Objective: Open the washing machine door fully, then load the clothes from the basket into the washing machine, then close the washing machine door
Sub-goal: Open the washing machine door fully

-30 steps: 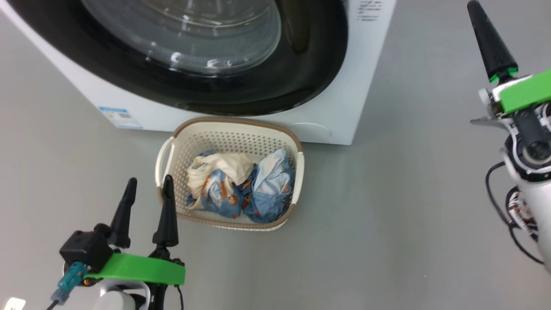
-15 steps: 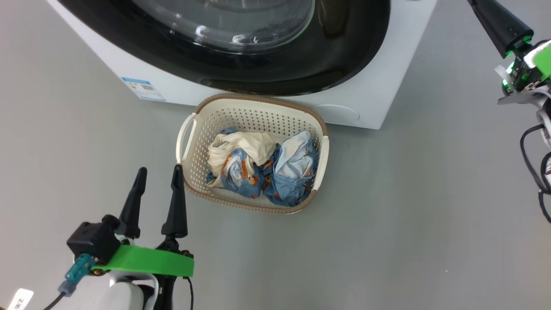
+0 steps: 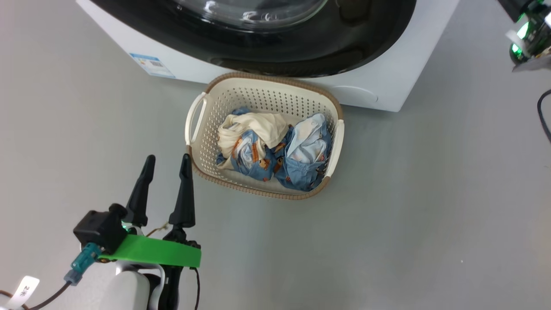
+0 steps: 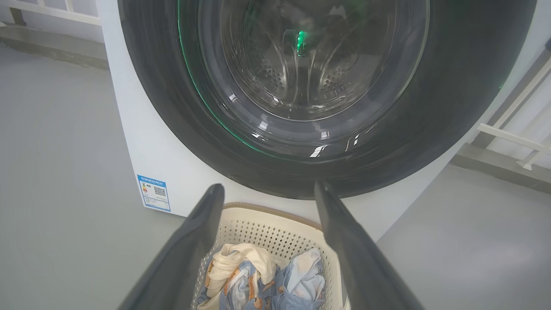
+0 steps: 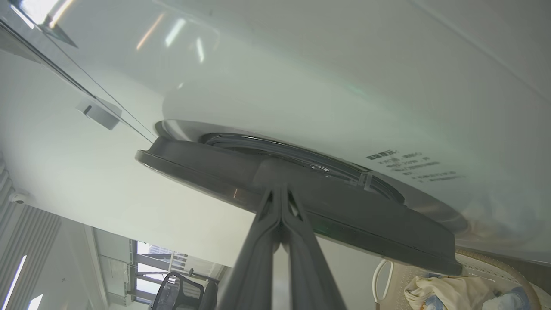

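Observation:
The white washing machine stands at the top of the head view, its glossy black door facing me. In the right wrist view the door stands a little off the machine's front. My right gripper is shut, empty, its tips against the door's rim. The cream basket sits on the floor below the door, holding the blue bear-print and cream clothes. My left gripper is open and empty, just left of the basket's near corner. In the left wrist view its fingers frame the basket.
Grey floor lies open to the right of the basket and in front of it. A blue label marks the machine's lower front. A white rail runs to the machine's right. An office chair stands farther off.
The head camera has moved, so the machine and basket sit higher and further right in the picture. The right gripper's fingers have left the top right corner.

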{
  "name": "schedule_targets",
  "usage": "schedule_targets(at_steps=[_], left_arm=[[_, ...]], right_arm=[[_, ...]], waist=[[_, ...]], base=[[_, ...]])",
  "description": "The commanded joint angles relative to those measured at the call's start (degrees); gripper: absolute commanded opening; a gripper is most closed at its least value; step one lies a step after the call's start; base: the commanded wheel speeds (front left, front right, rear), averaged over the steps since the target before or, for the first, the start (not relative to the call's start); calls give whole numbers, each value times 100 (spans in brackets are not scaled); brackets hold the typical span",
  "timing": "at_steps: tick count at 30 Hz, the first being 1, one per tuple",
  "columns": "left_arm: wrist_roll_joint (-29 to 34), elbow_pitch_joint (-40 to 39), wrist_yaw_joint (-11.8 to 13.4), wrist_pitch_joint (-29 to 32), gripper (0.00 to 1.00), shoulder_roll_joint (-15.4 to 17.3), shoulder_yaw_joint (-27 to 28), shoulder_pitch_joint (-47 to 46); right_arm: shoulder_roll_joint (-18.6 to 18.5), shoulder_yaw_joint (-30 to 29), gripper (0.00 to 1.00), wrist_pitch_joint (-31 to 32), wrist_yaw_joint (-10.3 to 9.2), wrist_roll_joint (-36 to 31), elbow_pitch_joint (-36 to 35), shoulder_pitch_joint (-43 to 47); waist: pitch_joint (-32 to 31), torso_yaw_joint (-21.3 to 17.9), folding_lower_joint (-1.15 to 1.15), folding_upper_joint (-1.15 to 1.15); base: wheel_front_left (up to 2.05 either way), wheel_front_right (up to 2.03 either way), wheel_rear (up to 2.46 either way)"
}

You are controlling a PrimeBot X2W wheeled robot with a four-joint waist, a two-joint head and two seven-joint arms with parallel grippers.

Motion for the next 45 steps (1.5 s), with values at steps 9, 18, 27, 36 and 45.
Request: schedule_targets(at_steps=[9, 18, 27, 36, 45], left_arm=[[-128, -151, -41, -77, 100, 86, 24, -231], [-298, -192, -44, -77, 100, 85, -103, -333], [-394, -219, -27, -78, 100, 84, -171, -381], [-461, -228, 13, -78, 100, 84, -233, -392], [-428, -234, 22, -78, 100, 84, -205, -347]], right_arm=[[29, 172, 0, 267, 32, -164, 96, -525], [118, 279, 0, 289, 32, -348, 282, -850], [190, 356, 0, 331, 32, -443, 373, -989], [283, 445, 0, 434, 32, -466, 407, -1034], [375, 649, 0, 585, 32, -524, 363, -832]], waist=[[321, 159, 0, 0], [466, 283, 0, 0], [527, 381, 0, 0], [527, 419, 0, 0], [413, 364, 0, 0]], base=[[0, 0, 0], [0, 0, 0], [0, 0, 0], [0, 0, 0], [0, 0, 0]])
